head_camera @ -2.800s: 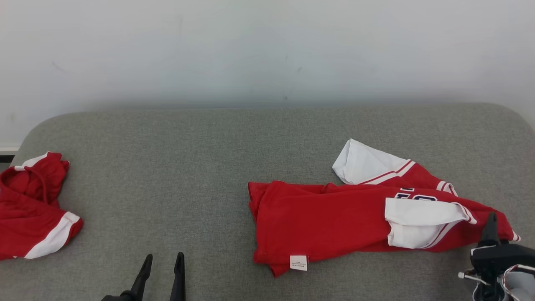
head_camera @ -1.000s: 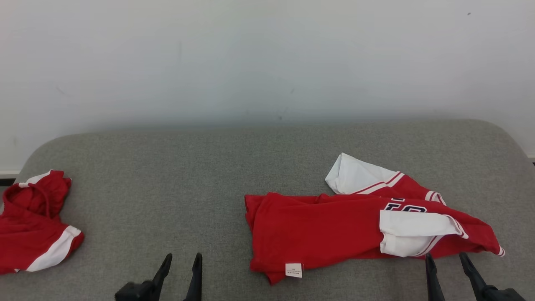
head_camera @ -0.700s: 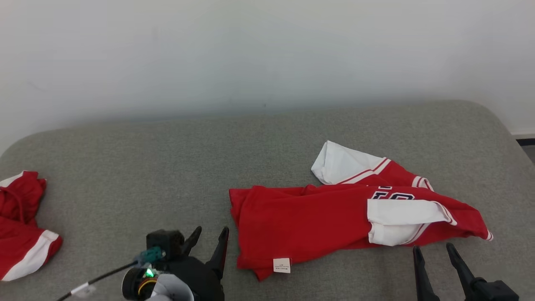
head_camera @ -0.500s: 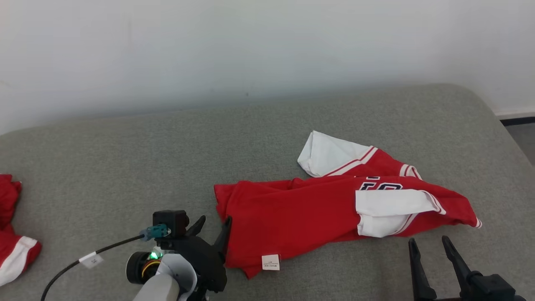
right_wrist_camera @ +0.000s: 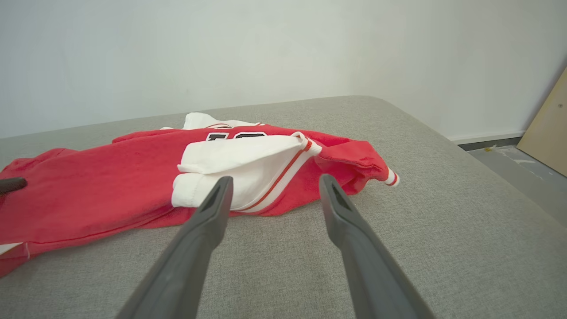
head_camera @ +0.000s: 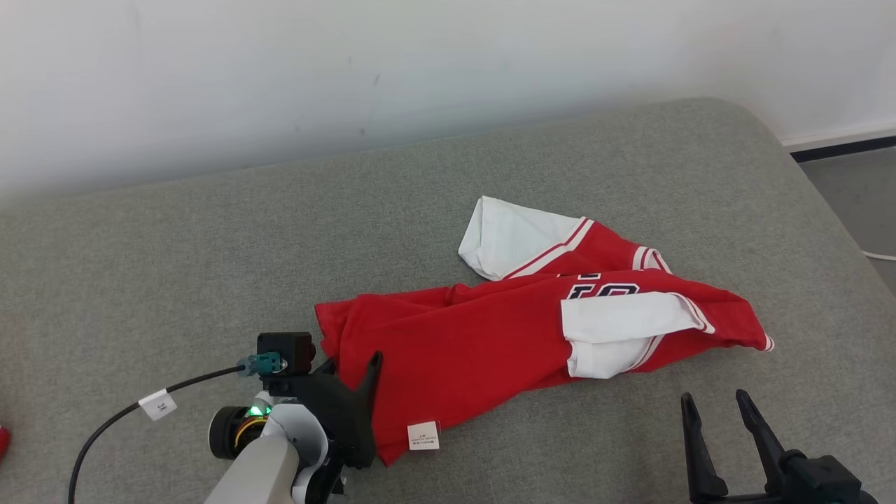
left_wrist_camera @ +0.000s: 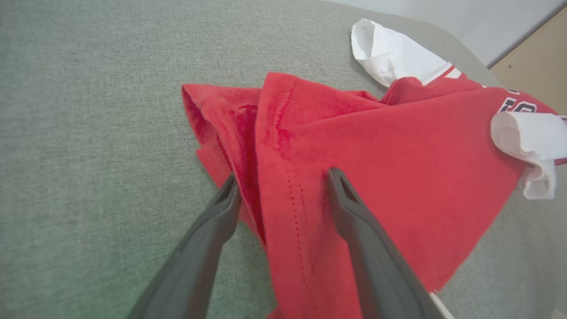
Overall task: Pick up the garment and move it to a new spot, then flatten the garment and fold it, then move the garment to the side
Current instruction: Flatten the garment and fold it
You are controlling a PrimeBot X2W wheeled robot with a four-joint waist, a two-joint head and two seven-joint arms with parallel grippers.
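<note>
– Red with white sleeves: entry one, the garment (head_camera: pixel 476 350). Location?
– Lying crumpled, roughly lengthwise, on the grey upholstered surface (head_camera: pixel 175 266), right of its middle in the head view. Hem end toward the robot's left, sleeves toward its right.
– Details of the piece?
– One white sleeve (head_camera: pixel 511 238) is folded out on the far side. A second white sleeve (head_camera: pixel 623 329) lies across the red body, with striped trim along it. Between them, dark lettering (head_camera: pixel 605 289) partly shows. A small white care label (head_camera: pixel 423 435) sticks out at the near hem corner.
– Entry two, the left gripper (left_wrist_camera: pixel 282 177)?
– Fingers spread wide, closed on nothing. In the left wrist view they straddle the stitched hem: one finger over the grey fabric just beside the fold, the other over the red cloth. Whether the tips press the cloth I cannot tell.
– Entry three, the right gripper (head_camera: pixel 713 397)?
– Also spread wide and empty, over bare grey fabric near the sleeve end, apart from the garment.
– Surroundings?
– A black cable (head_camera: pixel 126 416) with a white tag runs to the left wrist, a green light beside it. Behind the surface, a white wall (head_camera: pixel 420 56); past its right end, grey floor (head_camera: pixel 854 182). A pale wooden board (right_wrist_camera: pixel 547 133) at the right edge of the right wrist view. A sliver of red (head_camera: pixel 2 441) at the far left edge of the head view, too little to identify.
</note>
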